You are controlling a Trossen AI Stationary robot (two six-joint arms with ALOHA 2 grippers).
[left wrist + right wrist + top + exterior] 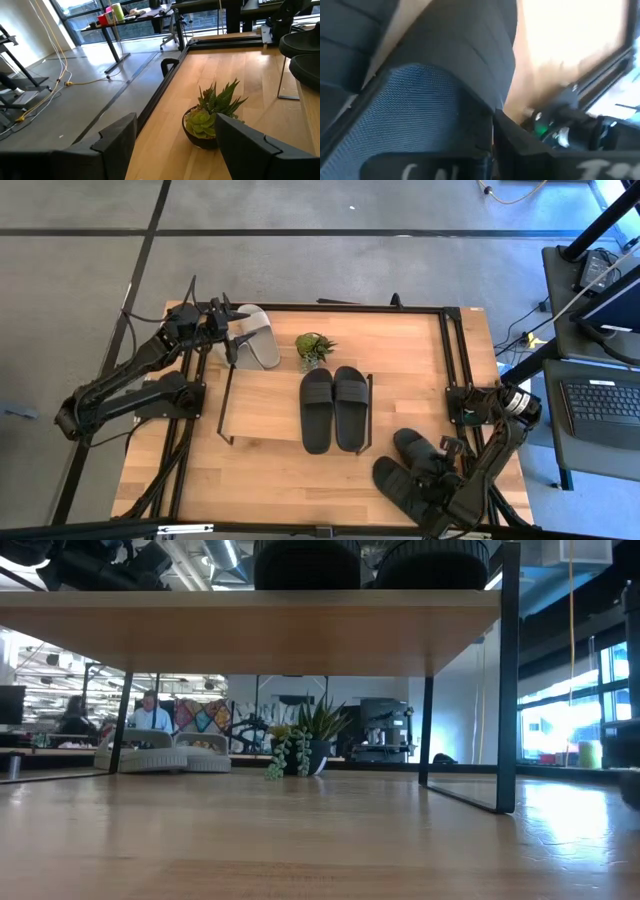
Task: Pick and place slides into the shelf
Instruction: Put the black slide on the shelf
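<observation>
Wooden desk [270, 470] with black rails stood on a grey floor. Nearest the front edge, at the right corner, the right gripper [440, 465] was low over two matte black rubber slides [410, 470] lying side by side; its wrist view was filled by dark sandal surface, and its jaws were shut. Mid-desk, the low wooden shelf with thin black side frames [265, 405] carried a pair of black slides [334, 408] on its right half. Behind it sat a small green potted plant [313, 348]. At the far left, the left gripper [232, 338], jaws released, hung over the light grey-white slides [255, 335].
</observation>
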